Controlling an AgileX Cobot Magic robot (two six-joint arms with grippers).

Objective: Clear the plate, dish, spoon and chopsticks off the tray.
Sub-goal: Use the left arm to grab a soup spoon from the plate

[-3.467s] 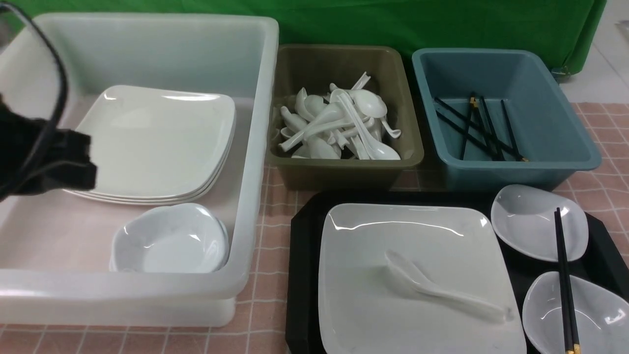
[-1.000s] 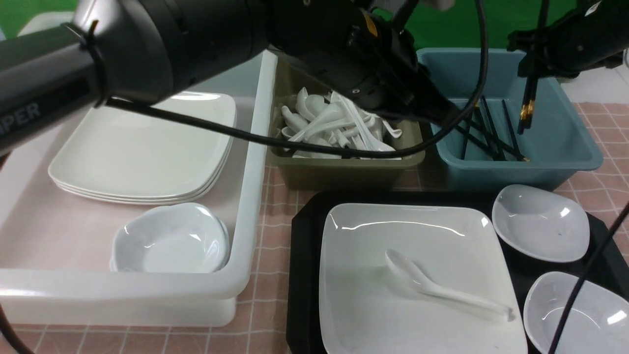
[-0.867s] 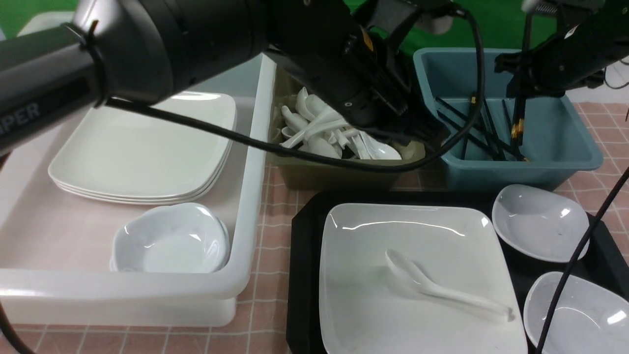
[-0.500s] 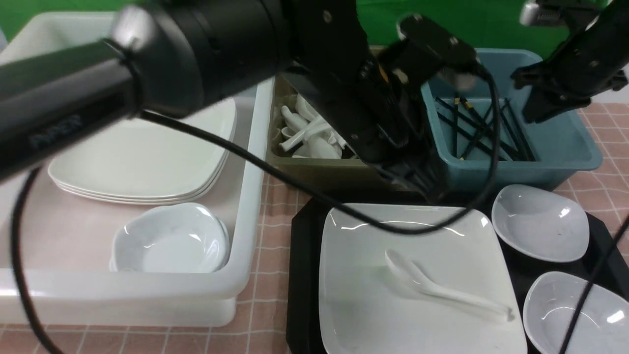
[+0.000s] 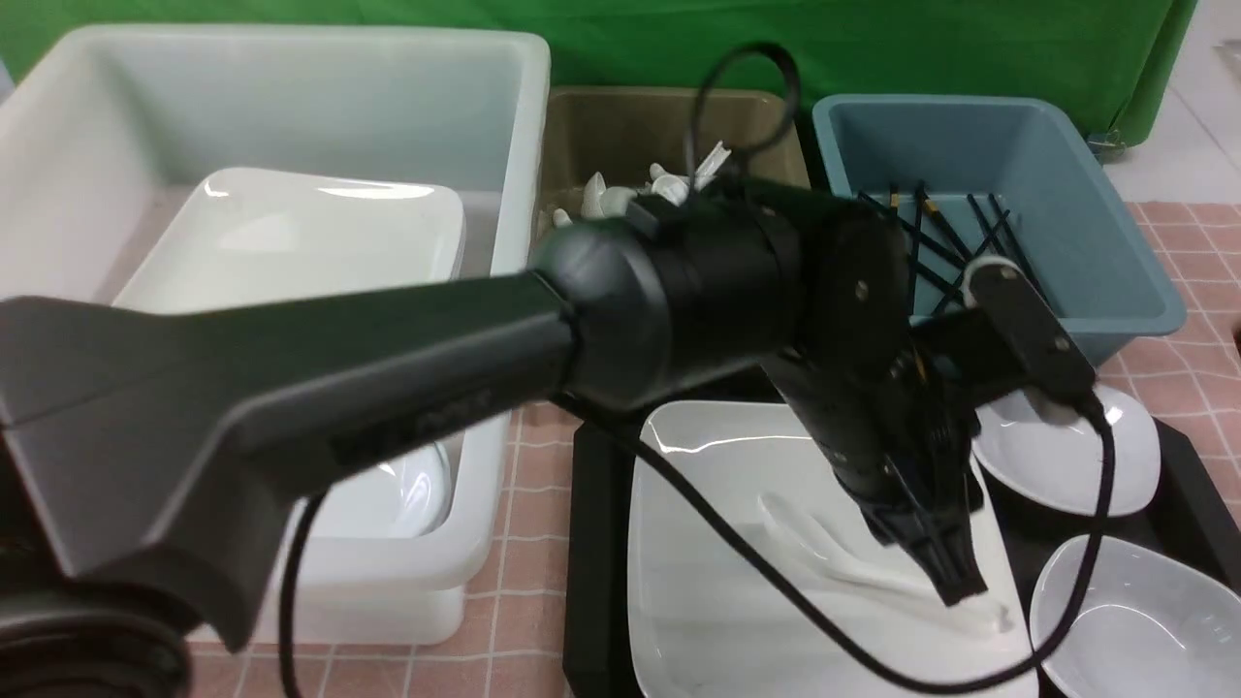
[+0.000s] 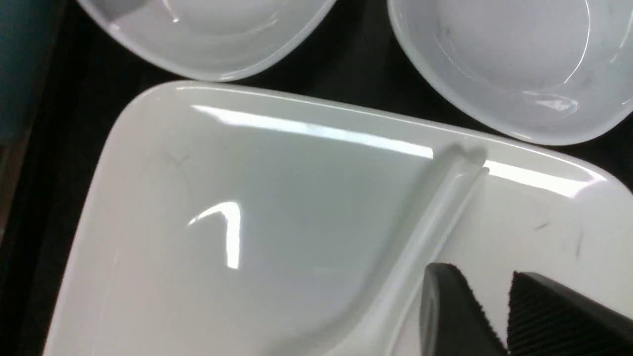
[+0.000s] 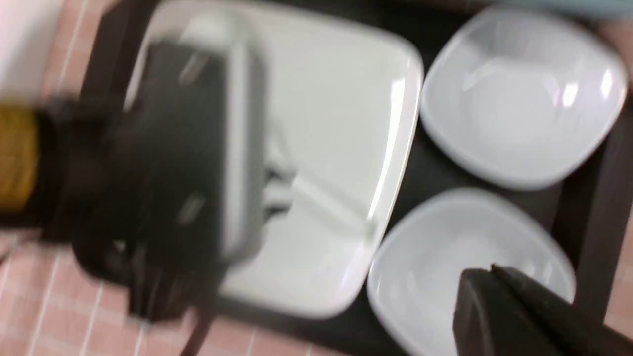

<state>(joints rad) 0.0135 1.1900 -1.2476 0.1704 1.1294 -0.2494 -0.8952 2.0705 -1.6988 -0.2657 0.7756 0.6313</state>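
Observation:
The white plate (image 5: pixel 698 620) fills the left of the black tray (image 5: pixel 593 543), with the white spoon (image 5: pixel 805 528) lying across it. My left gripper (image 5: pixel 955 582) hangs low over the spoon's handle. In the left wrist view the left gripper (image 6: pixel 479 272) is open with a narrow empty gap, and the spoon handle (image 6: pixel 445 198) runs just beside one finger. Two small white dishes (image 5: pixel 1047 475) (image 5: pixel 1154 620) sit on the tray's right. Black chopsticks (image 5: pixel 955 242) lie in the blue tub. My right gripper (image 7: pixel 489 269) is shut and empty above the near dish (image 7: pixel 445 247).
A big white tub (image 5: pixel 504 291) on the left holds stacked square plates (image 5: pixel 320 242). An olive tub (image 5: pixel 620 126) with white spoons and a blue tub (image 5: pixel 1096 271) stand behind the tray. My left arm (image 5: pixel 388 359) crosses the middle of the front view.
The right gripper let its chopsticks fall into the blue tub, shut, and left the front view. The left arm swung down from the tubs to the spoon, and its jaws opened.

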